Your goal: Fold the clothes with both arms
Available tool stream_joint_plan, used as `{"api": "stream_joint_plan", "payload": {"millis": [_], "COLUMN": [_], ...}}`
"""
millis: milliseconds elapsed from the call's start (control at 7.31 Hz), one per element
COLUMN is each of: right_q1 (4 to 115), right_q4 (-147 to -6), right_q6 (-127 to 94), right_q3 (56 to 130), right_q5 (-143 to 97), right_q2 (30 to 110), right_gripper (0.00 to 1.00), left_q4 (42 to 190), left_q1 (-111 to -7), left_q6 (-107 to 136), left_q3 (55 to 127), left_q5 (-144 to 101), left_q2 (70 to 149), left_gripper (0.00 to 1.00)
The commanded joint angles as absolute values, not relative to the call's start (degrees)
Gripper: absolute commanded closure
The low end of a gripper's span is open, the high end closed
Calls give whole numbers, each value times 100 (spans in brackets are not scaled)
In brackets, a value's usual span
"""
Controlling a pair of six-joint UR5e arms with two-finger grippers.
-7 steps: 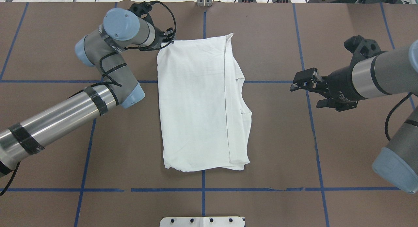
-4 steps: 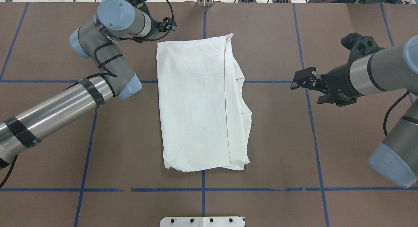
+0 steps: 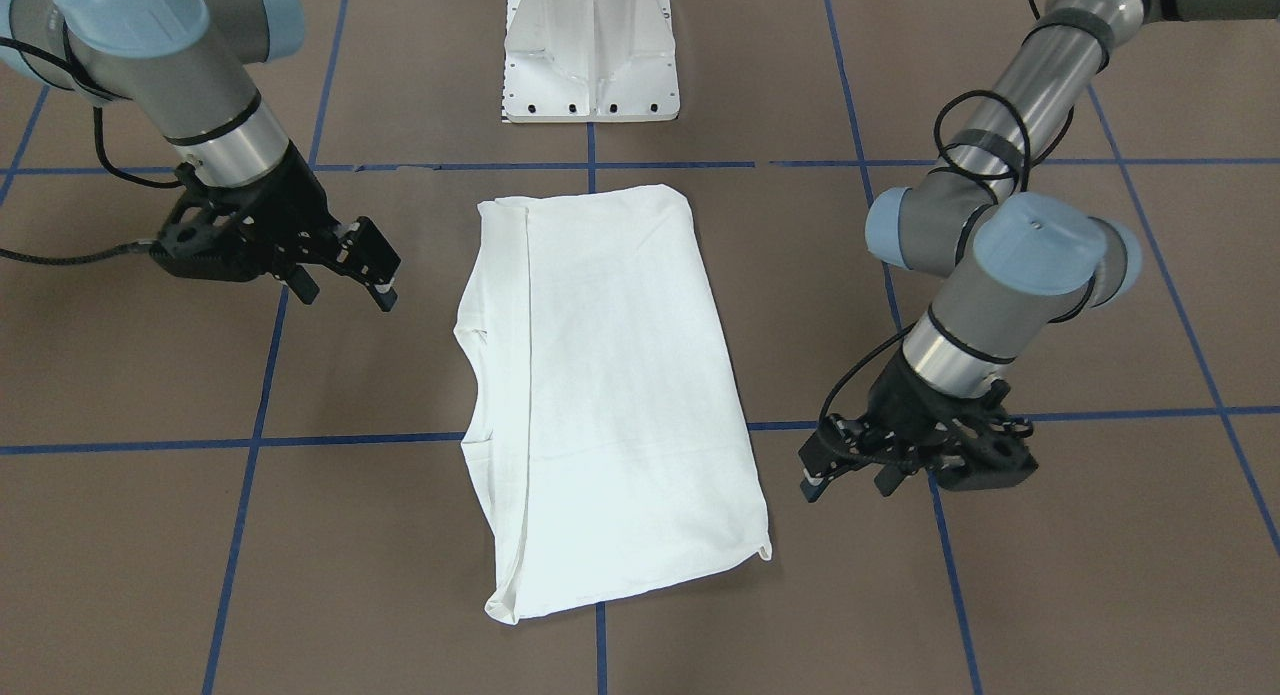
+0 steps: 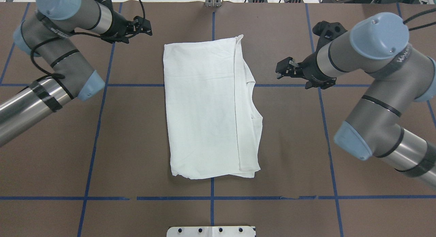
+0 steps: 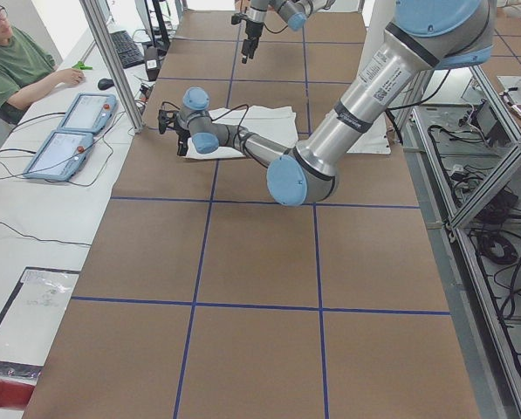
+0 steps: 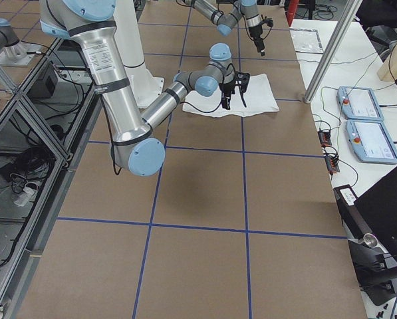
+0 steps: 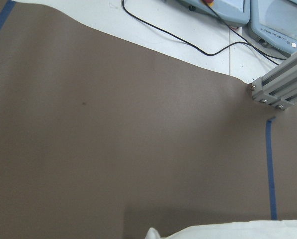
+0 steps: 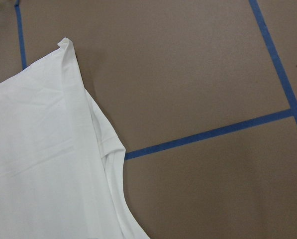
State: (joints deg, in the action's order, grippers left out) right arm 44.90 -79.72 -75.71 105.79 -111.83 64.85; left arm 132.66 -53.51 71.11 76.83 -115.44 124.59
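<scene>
Overhead exterior | T-shirt [image 4: 204, 107] flat between left fingers [image 4: 145, 23] and right fingers [image 4: 282, 65] | both parted, empty, not touching

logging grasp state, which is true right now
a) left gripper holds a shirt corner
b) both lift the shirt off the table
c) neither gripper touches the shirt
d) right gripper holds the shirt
C: the shirt lies flat and folded on the table, with the left gripper and the right gripper each off to one side of it over bare brown surface, fingers empty.
</scene>
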Motion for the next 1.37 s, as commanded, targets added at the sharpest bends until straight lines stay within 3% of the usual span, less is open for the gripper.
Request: {"api": "stream_joint_plan", "payload": {"millis": [0,274,410,821,1231], "right_q1": [4343,4271,4271,4157,4052], "right_q4": [-8411,-8367,-8271,-7711,-7427], "right_q6": [-6927,-6471,-6182,-5977,-5950], "right_q3": [9157,7950,7702,5964,5582], "right_q5": [-10768,-10574,-10391,-9932,-9547], "right_q2": [5182,4389,4290,3351,3279], "right_gripper": [0,0,0,0,0], "left_q4": [12973,12745,12718,12718,12726], "left_q1": [-5449,-5458,-5458,-5458,-5449], "left_q6": [6899,6899,6908,6917,6908], "left_q3": [9021,9893,10070,10344,10345], "left_q5": [-11751,-11891,-11892,-11830,-11821], "left_q2": [11710,11339,11286,11268,11276], "left_gripper": [0,0,0,0,0]}}
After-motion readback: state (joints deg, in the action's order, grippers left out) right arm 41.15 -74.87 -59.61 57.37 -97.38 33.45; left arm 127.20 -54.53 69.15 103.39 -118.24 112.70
